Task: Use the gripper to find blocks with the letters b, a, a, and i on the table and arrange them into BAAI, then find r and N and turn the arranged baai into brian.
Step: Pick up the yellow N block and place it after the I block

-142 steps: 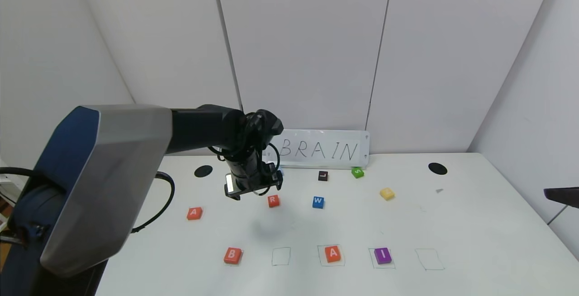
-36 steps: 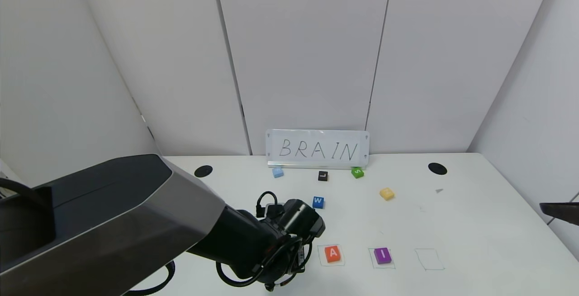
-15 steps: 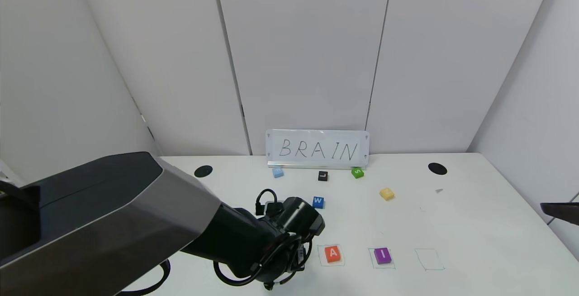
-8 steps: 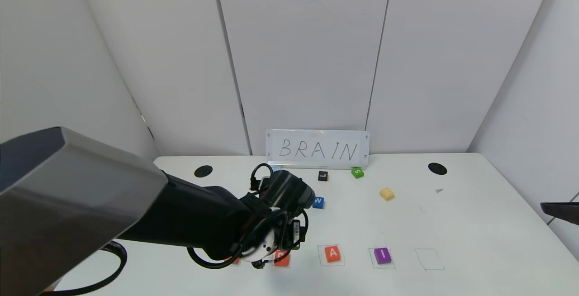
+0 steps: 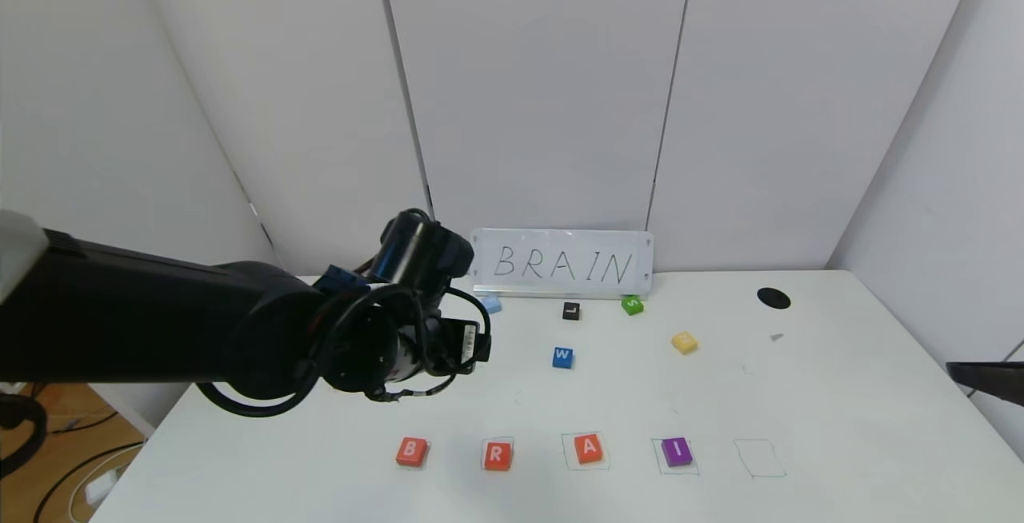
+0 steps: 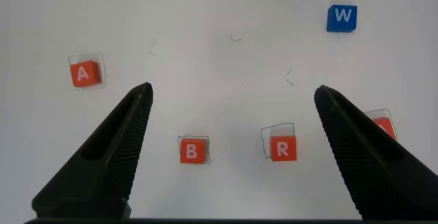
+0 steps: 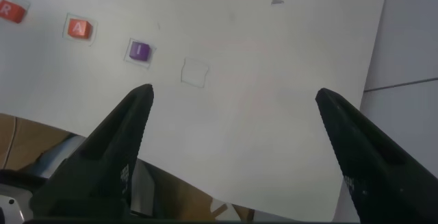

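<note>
Along the front of the table lie an orange-red B block, the orange-red R, an orange-red A and the purple I, each in a pen-drawn square. The yellow N lies farther back on the right. My left gripper hangs open and empty above the table, behind B and R. In the left wrist view it frames B and R. The second A lies apart; the arm hides it in the head view. My right gripper is open at the table's right edge.
An empty drawn square lies right of the I. A blue W, black L, green S and light-blue block lie before a BRAIN sign. A black hole is at back right.
My left gripper carried the R down to the second square, let it go there, then rose and drew back to the left. The R now lies between B and A.
</note>
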Controlling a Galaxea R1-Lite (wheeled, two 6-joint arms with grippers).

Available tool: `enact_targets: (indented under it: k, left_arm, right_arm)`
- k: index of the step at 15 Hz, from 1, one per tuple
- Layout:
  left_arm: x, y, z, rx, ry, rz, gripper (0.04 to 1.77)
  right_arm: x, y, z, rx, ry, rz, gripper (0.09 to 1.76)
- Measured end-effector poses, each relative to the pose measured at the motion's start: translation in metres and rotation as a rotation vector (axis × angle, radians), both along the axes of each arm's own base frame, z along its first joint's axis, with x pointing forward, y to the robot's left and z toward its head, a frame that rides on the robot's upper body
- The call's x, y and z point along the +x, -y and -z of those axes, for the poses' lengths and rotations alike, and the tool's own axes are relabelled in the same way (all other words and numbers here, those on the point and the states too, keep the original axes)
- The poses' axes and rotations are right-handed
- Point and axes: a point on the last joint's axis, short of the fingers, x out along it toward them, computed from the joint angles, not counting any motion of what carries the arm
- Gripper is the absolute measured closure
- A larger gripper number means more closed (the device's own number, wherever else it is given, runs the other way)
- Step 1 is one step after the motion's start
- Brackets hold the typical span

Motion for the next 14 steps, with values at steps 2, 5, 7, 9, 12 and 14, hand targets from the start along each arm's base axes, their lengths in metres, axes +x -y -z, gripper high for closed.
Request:
enact_targets:
  k: [2, 5, 7, 9, 12, 14]
  left_arm:
    - [-0.005, -0.013, -0.020, 0.029, 0.052, 0.025, 0.12]
    - [-0.016, -0.032, -0.045, 0.034, 0.118, 0.019, 0.11]
    - [-0.028, -0.042, -0.057, 0.038, 0.117, 0.012, 0.11]
    - [-0.038, -0.053, -0.068, 0.032, 0.112, 0.004, 0.11]
    - [-0.051, -0.075, -0.083, 0.014, 0.075, 0.017, 0.11]
    - [-0.058, -0.084, -0.091, 0.001, 0.084, 0.034, 0.10]
  right_arm:
    - [0.006, -0.001, 0.000, 0.011, 0.042, 0.001, 0.14]
    - [0.011, -0.003, 0.003, 0.028, 0.072, -0.003, 0.14]
    - [0.012, -0.003, 0.005, 0.030, 0.067, 0.002, 0.14]
    - [0.013, -0.003, 0.005, 0.032, 0.064, 0.003, 0.14]
    - [0.015, -0.005, 0.008, 0.031, 0.051, -0.006, 0.14]
    - [0.018, -0.007, 0.010, 0.029, 0.040, -0.013, 0.14]
